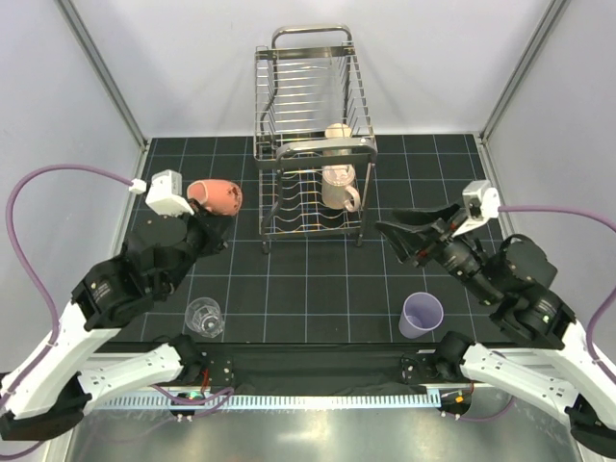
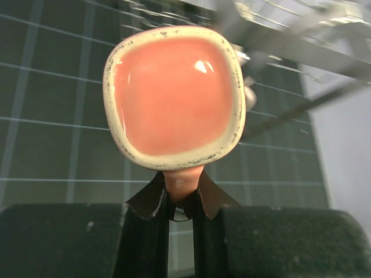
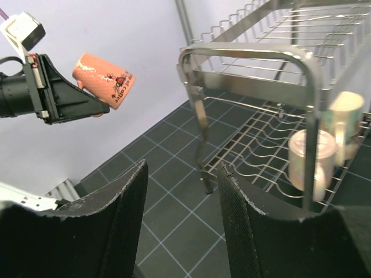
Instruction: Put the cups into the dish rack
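My left gripper (image 1: 204, 221) is shut on the handle of a salmon-pink mug (image 1: 216, 195), held on its side in the air left of the dish rack (image 1: 310, 87). The left wrist view shows the mug's round base (image 2: 174, 98) above the fingers (image 2: 152, 200); the mug also shows in the right wrist view (image 3: 105, 80). A tan mug (image 1: 338, 132) and a pinkish-beige mug (image 1: 339, 188) sit on the rack's lower tier. A lavender tumbler (image 1: 422, 315) and a clear glass (image 1: 205, 318) stand upright near the front. My right gripper (image 1: 400, 239) (image 3: 182, 168) is open and empty, right of the rack.
The steel wire rack (image 3: 249, 63) stands at the back centre on the black gridded mat (image 1: 308, 289). White walls with metal corner posts close in the back and both sides. Purple cables loop from both wrists.
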`<action>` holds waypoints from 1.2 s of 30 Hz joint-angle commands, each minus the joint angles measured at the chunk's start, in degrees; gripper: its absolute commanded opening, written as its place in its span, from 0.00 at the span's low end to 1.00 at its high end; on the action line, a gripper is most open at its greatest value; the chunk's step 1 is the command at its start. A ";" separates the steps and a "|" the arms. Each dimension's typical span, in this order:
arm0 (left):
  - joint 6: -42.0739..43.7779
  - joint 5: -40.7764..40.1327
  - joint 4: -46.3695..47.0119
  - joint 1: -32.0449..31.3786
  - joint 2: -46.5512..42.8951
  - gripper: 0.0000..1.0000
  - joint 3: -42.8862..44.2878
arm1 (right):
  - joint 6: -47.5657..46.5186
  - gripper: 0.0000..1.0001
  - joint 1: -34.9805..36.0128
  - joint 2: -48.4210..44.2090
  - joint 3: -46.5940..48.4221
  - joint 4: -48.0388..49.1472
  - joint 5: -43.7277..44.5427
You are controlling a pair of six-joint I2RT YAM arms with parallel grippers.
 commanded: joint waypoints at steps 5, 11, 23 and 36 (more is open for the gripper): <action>3.69 14.61 0.65 23.41 4.30 0.00 -2.49 | -3.30 0.54 0.36 -1.83 3.77 -8.38 4.94; -0.34 29.03 7.86 37.49 10.44 0.00 -8.55 | -3.91 0.55 0.36 -2.27 2.72 -10.05 4.94; 0.35 36.94 25.61 40.84 27.66 0.00 -9.89 | -4.44 0.56 0.36 -2.35 1.48 -11.38 4.68; 10.36 44.61 31.24 41.81 49.64 0.00 6.02 | -6.02 0.59 0.28 -4.82 1.31 -13.13 7.49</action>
